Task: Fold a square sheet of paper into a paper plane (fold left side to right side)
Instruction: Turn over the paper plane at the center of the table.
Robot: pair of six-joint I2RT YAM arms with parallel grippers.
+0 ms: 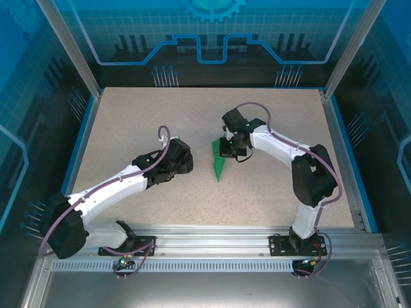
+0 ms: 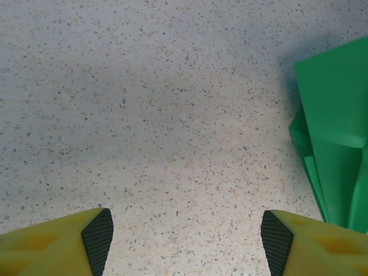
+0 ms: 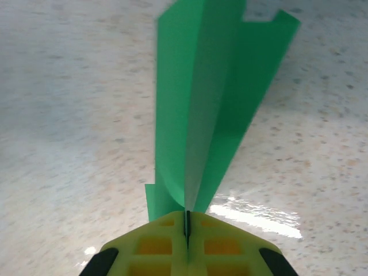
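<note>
The green paper plane [image 1: 219, 162] is a slim dart in the middle of the table, its tip toward the near edge. My right gripper [image 1: 226, 149] is shut on its far end. In the right wrist view the yellow fingers [image 3: 167, 244] are pressed together on the plane's folded layers [image 3: 201, 98], which stand on edge and run away from the camera. My left gripper [image 1: 186, 156] hovers just left of the plane, open, with bare table between its pads [image 2: 99, 236]. The plane's folded edge [image 2: 333, 144] shows at the right of the left wrist view.
The speckled beige table [image 1: 128, 122] is bounded by blue rims and aluminium posts [image 1: 67, 45] at the corners. A metal rail [image 1: 212, 244] carrying both arm bases runs along the near edge.
</note>
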